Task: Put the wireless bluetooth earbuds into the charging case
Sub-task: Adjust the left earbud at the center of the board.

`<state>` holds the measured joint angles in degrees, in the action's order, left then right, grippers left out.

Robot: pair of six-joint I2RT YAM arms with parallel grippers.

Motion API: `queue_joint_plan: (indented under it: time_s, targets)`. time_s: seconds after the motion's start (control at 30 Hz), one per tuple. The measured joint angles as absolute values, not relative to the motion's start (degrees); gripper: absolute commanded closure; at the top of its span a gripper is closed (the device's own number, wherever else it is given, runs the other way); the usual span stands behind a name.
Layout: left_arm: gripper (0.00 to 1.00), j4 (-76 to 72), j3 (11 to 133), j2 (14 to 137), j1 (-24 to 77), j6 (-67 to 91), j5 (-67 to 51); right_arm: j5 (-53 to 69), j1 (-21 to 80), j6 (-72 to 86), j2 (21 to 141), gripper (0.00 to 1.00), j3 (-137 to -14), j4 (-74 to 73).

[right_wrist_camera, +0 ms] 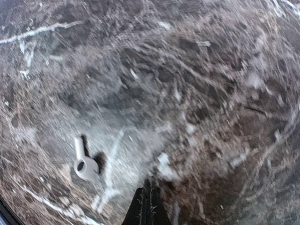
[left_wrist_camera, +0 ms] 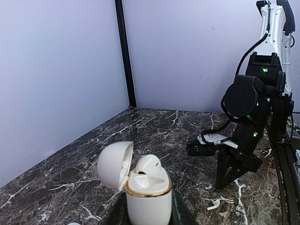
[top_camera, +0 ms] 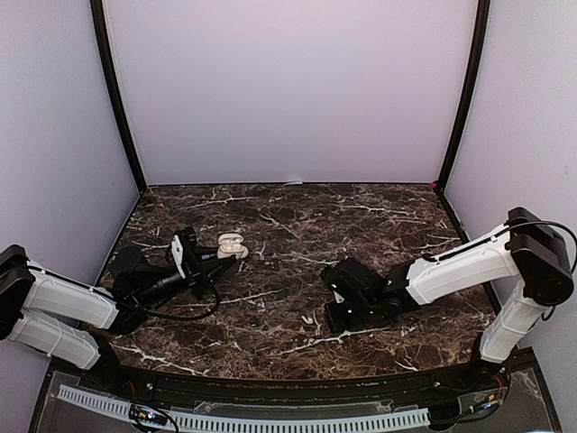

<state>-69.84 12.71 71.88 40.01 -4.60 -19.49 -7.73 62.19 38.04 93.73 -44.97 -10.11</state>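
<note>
Over the marble table (top_camera: 361, 216) in the top view, your left gripper (top_camera: 219, 253) grasps the charging case (top_camera: 231, 245) left of centre. Your right gripper (top_camera: 331, 311) hangs low with a loose earbud (top_camera: 311, 318) just beside it.

In the left wrist view, the case's lid (left_wrist_camera: 115, 165) stands open and a white seated earbud (left_wrist_camera: 149, 165) rests in the case.

In the right wrist view, your right jaws are clenched on nothing. The loose earbud (right_wrist_camera: 84, 164) lies on the marble to their left, apart from them.

Right wrist feed's smeared; I see only right gripper (right_wrist_camera: 147, 196) tips at bottom edge. Base of charging case (left_wrist_camera: 148, 199) cropped.
</note>
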Motion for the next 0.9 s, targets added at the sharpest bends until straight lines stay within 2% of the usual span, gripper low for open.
queue_joint_plan:
  time_s: [0.33, 0.9]
  targets:
    - [0.93, -69.73, 12.69, 71.88, 40.01, -3.62, -20.16, -6.66, 62.24, 34.70, 99.48, 1.00, -49.91, -5.82]
    - [0.93, -69.73, 12.58, 72.38, 40.01, -2.24, -21.21, -2.81, 64.86, 30.85, 99.96, 1.00, -50.39, -3.86]
